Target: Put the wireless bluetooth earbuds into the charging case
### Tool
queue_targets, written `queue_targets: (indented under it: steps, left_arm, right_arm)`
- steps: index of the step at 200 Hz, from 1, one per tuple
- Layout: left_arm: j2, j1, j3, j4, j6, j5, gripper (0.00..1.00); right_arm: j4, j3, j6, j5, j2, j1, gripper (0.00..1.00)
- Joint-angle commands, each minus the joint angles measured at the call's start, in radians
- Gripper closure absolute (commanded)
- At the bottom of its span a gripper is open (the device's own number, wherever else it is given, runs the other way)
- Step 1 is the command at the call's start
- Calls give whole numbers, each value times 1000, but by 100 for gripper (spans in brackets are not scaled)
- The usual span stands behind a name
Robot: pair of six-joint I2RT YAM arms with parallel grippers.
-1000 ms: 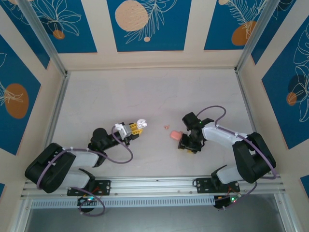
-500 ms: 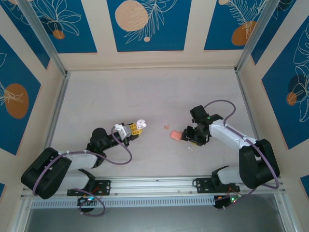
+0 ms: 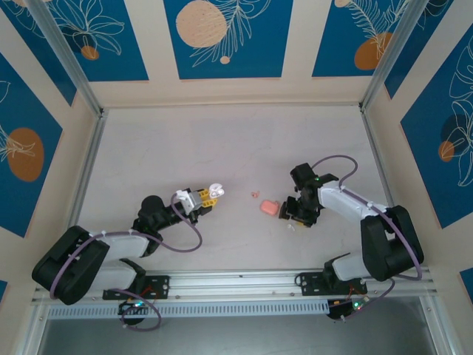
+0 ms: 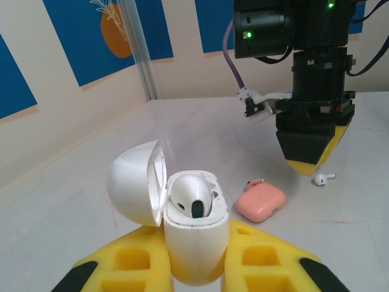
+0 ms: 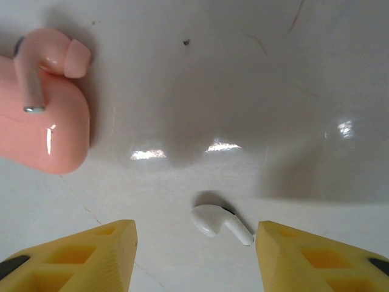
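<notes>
The rounded glossy plastic case [image 5: 42,121] is salmon pink, as is one small earbud [image 5: 64,58]. The stemmed earbud [image 5: 219,224] and the open hinged plastic case [image 4: 194,243] are white. The right gripper [image 5: 196,230] has yellow fingers [image 5: 79,255]. The wall panels [image 3: 244,44] are blue with orange discs.

The left edge of the right wrist view cuts off the pink charging case [image 5: 36,115]. The bottom edge crops the yellow fingers [image 5: 91,258] of the right gripper [image 5: 196,228].

In the left wrist view the bottom edge crops the fingers [image 4: 127,264] of the left gripper [image 4: 196,234]. The earbud [image 4: 189,196] seated in the white case [image 4: 203,255] hides its stem.

From above, the white earbud [image 3: 290,225] is a mere speck. A pink bit [image 3: 254,195] near centre is too small to identify.
</notes>
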Motion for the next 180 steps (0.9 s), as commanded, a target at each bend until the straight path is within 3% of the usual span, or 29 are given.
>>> queue_targets:
  steps: [1, 60, 129, 180]
  left_arm:
    - [0, -14, 2, 20, 4, 4, 86]
    - [6, -14, 0, 25, -3, 6, 86]
    - [2, -15, -3, 27, 1, 3, 86]
    - [-7, -15, -3, 18, 5, 2, 86]
  right_arm:
    - [-42, 1, -8, 10, 27, 14, 45]
    - [-83, 23, 1, 18, 75, 61, 45]
    - [-57, 22, 20, -56, 61, 85, 54]
    - [-134, 76, 12, -22, 39, 91, 54]
